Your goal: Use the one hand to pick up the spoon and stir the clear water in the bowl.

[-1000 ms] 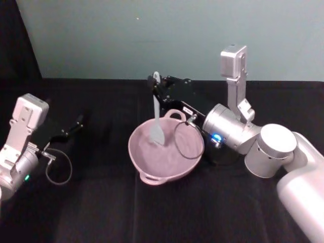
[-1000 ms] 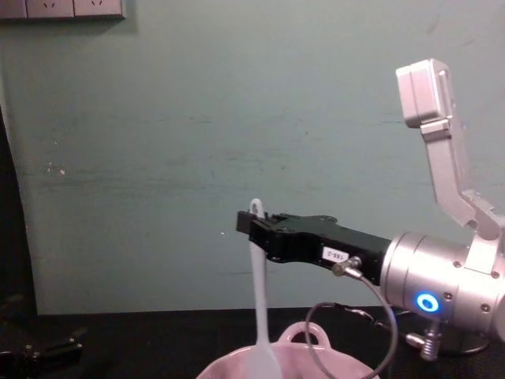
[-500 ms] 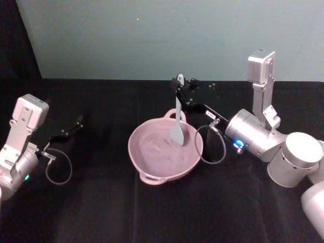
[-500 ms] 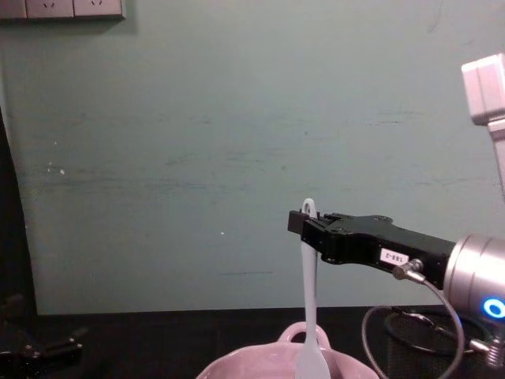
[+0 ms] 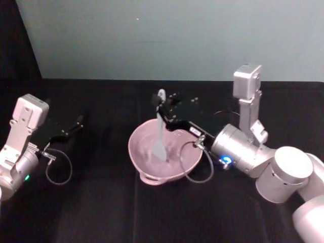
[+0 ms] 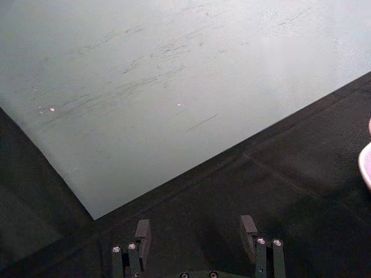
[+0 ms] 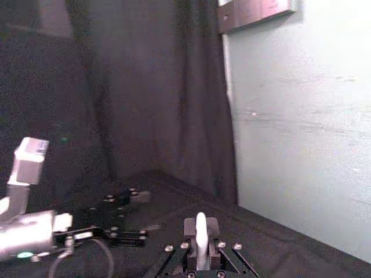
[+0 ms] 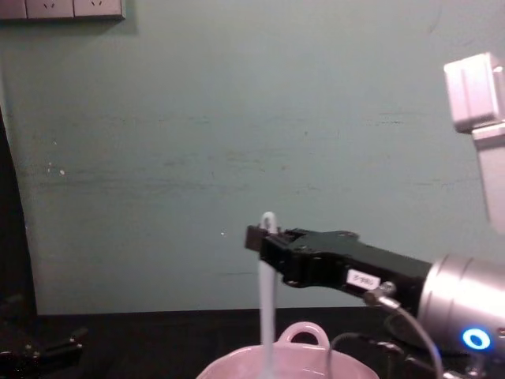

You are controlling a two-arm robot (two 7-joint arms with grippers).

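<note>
wall [image 8: 158, 118]: pale teal, scuffed; table [image 5: 101, 212]: black cloth; curtain [image 7: 145, 87]: dark; outlets [image 8: 63, 8]: white

Both silver, round-jointed arms [image 5: 283, 174] carry a white boxy camera [image 5: 246, 81] and a looped grey cable [image 5: 195, 180]; the black right gripper [image 8: 264, 237] bears a small white label [image 8: 362, 278], its wrist a glowing blue ring [image 8: 476, 339], the black left gripper [image 6: 195, 225] silver screws [image 6: 259, 241].

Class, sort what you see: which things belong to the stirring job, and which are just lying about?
Belong to the job:
right hand, shut on the spoon's handle
spoon, head down in the bowl
bowl

Just lying about:
left hand, open, parked at the table's left
wall sockets
</note>
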